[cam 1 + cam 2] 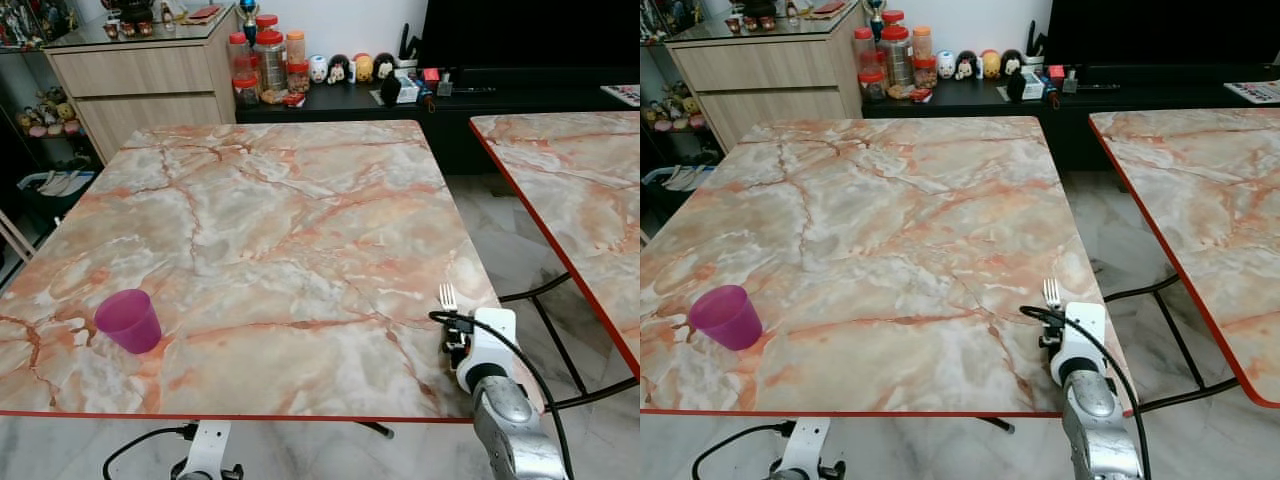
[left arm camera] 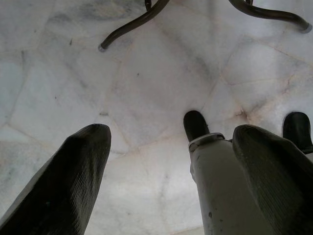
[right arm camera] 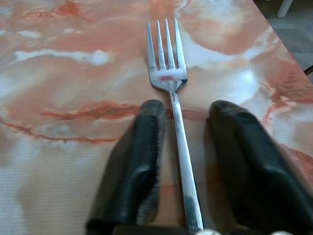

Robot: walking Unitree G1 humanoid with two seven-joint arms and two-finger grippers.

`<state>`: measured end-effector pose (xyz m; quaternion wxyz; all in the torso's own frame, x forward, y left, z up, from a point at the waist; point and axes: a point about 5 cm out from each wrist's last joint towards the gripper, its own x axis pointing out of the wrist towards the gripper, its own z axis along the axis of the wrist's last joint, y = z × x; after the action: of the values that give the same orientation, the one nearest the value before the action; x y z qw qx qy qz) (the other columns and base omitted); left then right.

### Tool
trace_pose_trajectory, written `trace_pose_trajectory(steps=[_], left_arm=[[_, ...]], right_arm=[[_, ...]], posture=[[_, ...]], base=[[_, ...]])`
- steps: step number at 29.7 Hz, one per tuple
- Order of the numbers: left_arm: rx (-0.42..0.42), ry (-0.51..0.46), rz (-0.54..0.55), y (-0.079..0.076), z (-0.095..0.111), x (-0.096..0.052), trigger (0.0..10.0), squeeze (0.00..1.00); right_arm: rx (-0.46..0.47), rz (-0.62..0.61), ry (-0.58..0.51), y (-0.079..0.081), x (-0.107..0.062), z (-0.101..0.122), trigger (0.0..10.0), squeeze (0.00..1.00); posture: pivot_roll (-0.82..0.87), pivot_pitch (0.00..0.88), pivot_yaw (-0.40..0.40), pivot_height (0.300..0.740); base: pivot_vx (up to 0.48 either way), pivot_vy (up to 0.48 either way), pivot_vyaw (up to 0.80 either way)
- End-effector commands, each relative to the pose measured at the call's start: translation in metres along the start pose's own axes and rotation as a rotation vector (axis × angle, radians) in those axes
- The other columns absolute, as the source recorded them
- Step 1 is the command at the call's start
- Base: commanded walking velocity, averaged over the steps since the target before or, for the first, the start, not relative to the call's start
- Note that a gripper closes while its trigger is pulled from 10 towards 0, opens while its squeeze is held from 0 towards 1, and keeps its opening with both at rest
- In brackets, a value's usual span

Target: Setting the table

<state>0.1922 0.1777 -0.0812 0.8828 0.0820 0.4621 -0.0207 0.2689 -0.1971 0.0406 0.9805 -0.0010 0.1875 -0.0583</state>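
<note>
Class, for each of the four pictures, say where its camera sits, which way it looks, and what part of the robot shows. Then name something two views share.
Left eye view: on the head, looking forward and down at the marble table and purple cup; right arm shows.
Right eye view: beside it, same scene.
Left wrist view: on the hanging left arm, facing the floor past the open left gripper.
Right wrist view: along the right gripper, fingers either side of the fork on the table.
Shared: fork.

Silver right arm (image 1: pixel 515 425), white wrist housing, black looping cable (ribbed black fingers (image 3: pixel 134 161)).
</note>
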Motion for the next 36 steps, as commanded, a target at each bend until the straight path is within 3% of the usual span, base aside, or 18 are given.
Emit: trace_pose_trajectory(steps=[1, 24, 28, 34, 35, 36], left_arm=[[0.0, 0.013, -0.004, 0.0, 0.0, 0.0, 10.0, 0.0], [0.012, 0.02, -0.004, 0.001, -0.003, 0.0, 10.0, 0.0], [0.014, 0.019, -0.002, 0.001, -0.003, 0.0, 10.0, 0.0], [0.018, 0.012, 0.005, 0.003, -0.001, 0.0, 10.0, 0.0], [0.018, 0.01, 0.007, 0.003, 0.0, 0.0, 10.0, 0.0], [0.018, 0.008, 0.007, 0.002, 0.0, 0.0, 10.0, 0.0]], right_arm=[[0.009, 0.007, 0.001, 0.001, 0.002, 0.001, 0.0, 0.0], [0.008, 0.056, -0.008, 0.014, 0.003, -0.001, 0.0, 0.0], [0.015, 0.083, -0.046, 0.02, 0.004, 0.005, 0.0, 0.0], [0.048, 0.144, -0.199, 0.034, 0.003, 0.031, 0.0, 0.0], [0.049, 0.143, -0.223, 0.036, 0.003, 0.034, 10.0, 0.0], [0.048, 0.142, -0.237, 0.036, 0.003, 0.036, 10.0, 0.0]], posture=[[-0.09, 0.0, 0.035, 0.74], [-0.08, 0.0, 0.037, 0.74], [-0.09, 0.0, 0.039, 0.74], [-0.09, 0.0, 0.039, 0.74], [-0.09, 0.0, 0.039, 0.74], [-0.09, 0.0, 0.038, 0.74]], base=[[0.0, 0.0, 0.0], [0.0, 0.0, 0.0], [0.0, 0.0, 0.0], [0.0, 0.0, 0.0], [0.0, 0.0, 0.0], [0.0, 0.0, 0.0]])
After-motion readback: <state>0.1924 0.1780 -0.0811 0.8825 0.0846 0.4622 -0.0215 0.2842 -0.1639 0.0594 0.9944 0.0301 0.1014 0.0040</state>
